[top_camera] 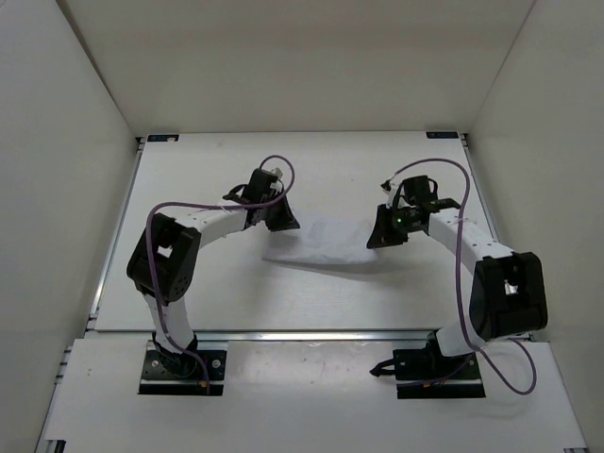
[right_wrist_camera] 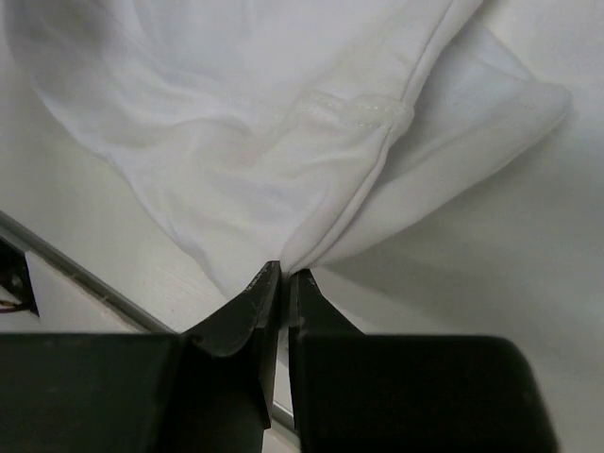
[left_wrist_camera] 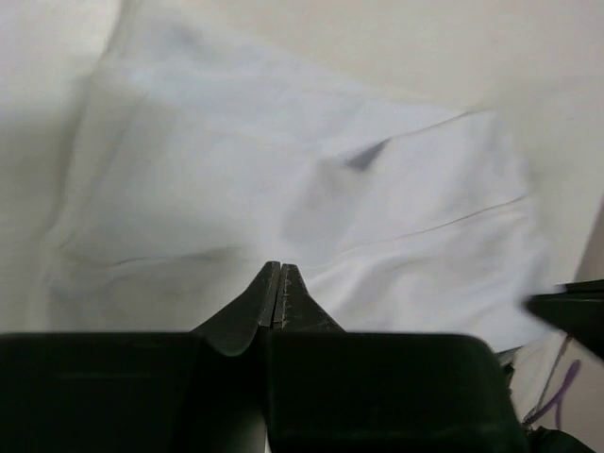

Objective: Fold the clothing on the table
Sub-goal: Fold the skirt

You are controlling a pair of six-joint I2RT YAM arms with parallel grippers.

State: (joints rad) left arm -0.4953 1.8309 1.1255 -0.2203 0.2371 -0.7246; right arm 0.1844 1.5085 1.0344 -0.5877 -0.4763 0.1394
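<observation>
**Clothing, held at two edges: notes for carrying the fold**

**Left hand** (left_wrist_camera: 280,269): The jaws are pressed flat together with no gap showing. The clothing (top_camera: 326,247) runs right up to the tips and appears pinched there in a single thin layer. This hand sits at the clothing's left edge.

**Right hand** (right_wrist_camera: 283,276): The jaws are all but together, with a gathered corner of the clothing drawn between them, just below a stitched hem (right_wrist_camera: 349,111). This hand sits at the clothing's right edge.

**Clothing:** White, soft and wrinkled, it spans from one hand to the other. Its near edge throws a dark shadow beneath it, so that side looks lifted. I cannot tell whether its far side rests down.

**Surface** (top_camera: 311,302): Matte white, lying under the clothing and around it on every side.

**Step in hand (judged):** A two-handed lift, ready to carry one edge of the clothing over the rest. The fold itself is not yet laid.

**Handling notes (judged):**
- Travel both hands at the same height and pace, so the span stays smooth without being tugged.
- Do not let the hands draw away from the clothing's middle, as the thin left pinch looks the likelier to slip.
- Lower the hanging part onto the surface first, then drape the held edge across it.
- The right corner is bunched, so expect it to land crumpled unless it is laid down gently.
- Line up the edges before either hand lets go.
</observation>
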